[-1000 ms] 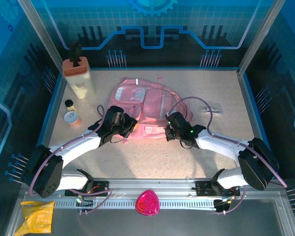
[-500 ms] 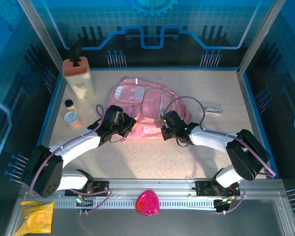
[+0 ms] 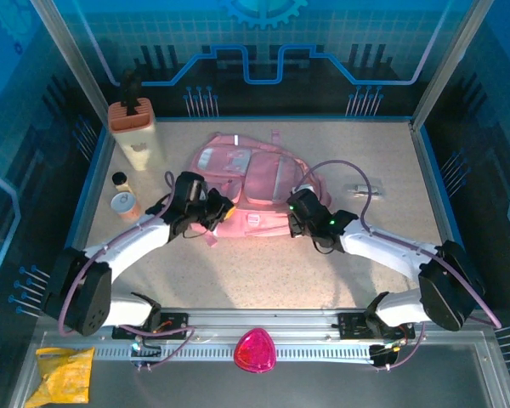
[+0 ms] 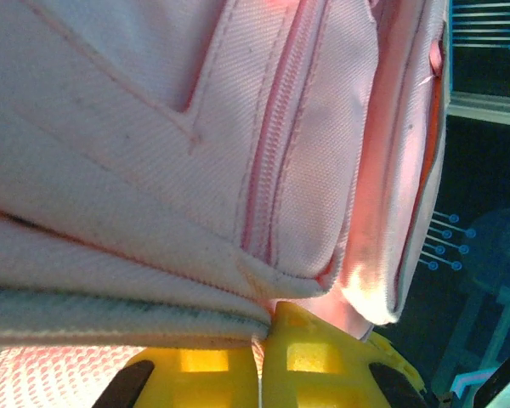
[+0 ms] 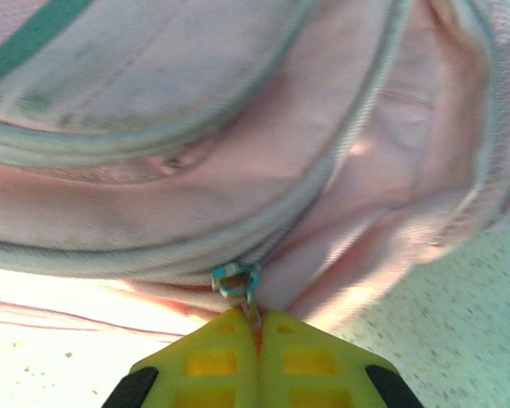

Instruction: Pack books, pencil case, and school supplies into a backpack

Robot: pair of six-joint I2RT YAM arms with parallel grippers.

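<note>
The pink backpack lies flat mid-table. My left gripper is at its near left edge, and in the left wrist view it is shut on a fold of the backpack fabric. My right gripper is at the near right edge. Seen from the right wrist, it is shut on the pull of a blue-tinted zip slider on the backpack. A small pale school-supplies item lies on the table to the right. The books and pencil case are hidden.
A tall beige box with a reddish-pink top stands at the back left, with two small jars in front of it. The right arm's cable loops above the table. A pink object and a yellow bag lie below the table's near rail.
Both grippers have shifted slightly away from the near edge, still holding. The backpack's near flap, earlier spread towards me, is now drawn in. The right arm swung left, then back.
</note>
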